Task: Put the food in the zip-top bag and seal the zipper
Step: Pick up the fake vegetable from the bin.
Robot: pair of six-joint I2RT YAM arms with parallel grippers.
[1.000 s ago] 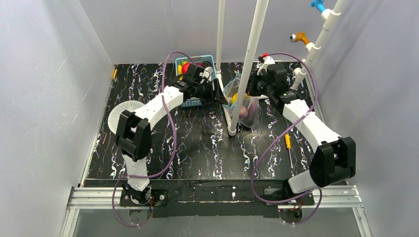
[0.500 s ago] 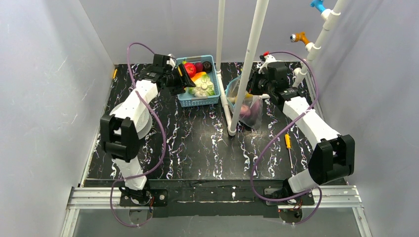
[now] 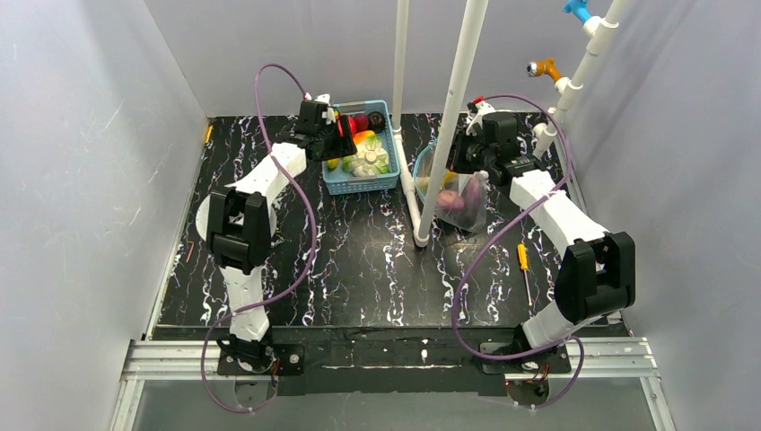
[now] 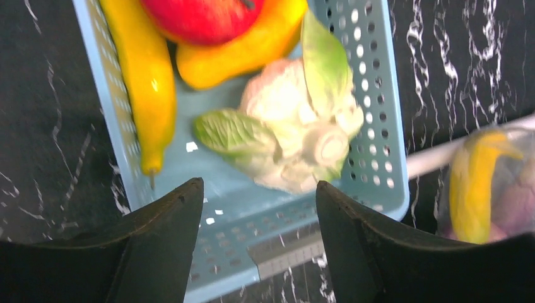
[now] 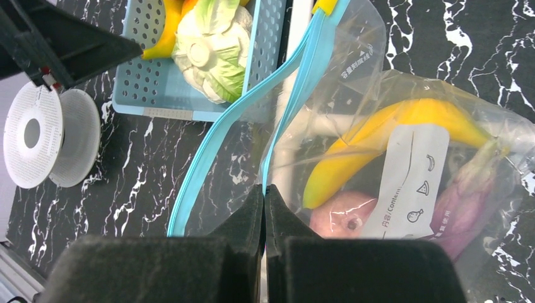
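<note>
The clear zip-top bag (image 5: 378, 63) hangs from my right gripper (image 5: 265, 189), which is shut on its mouth edge at the teal zipper (image 5: 221, 136); the mouth stands open. Inside lie a yellow banana (image 5: 391, 126), a reddish apple (image 5: 344, 221) and a purple eggplant piece (image 5: 464, 202). In the top view the bag (image 3: 462, 193) sits right of the white pole. My left gripper (image 4: 258, 186) is open and empty above the light-blue basket (image 4: 378, 95), which holds a long yellow piece (image 4: 148, 82), a red apple (image 4: 202, 16), a yellow-orange piece (image 4: 246, 50) and the cabbage (image 4: 287, 142).
Two white poles (image 3: 449, 117) stand between the basket (image 3: 381, 180) and the bag. A white spool (image 5: 44, 136) lies left of the basket. A yellow-handled screwdriver (image 3: 523, 260) lies at the right, a red hex key (image 3: 191, 247) at the left edge.
My left arm has swung from beside the bag's mouth out to the left and back over the basket. My right gripper still holds the bag, which has shifted slightly.
</note>
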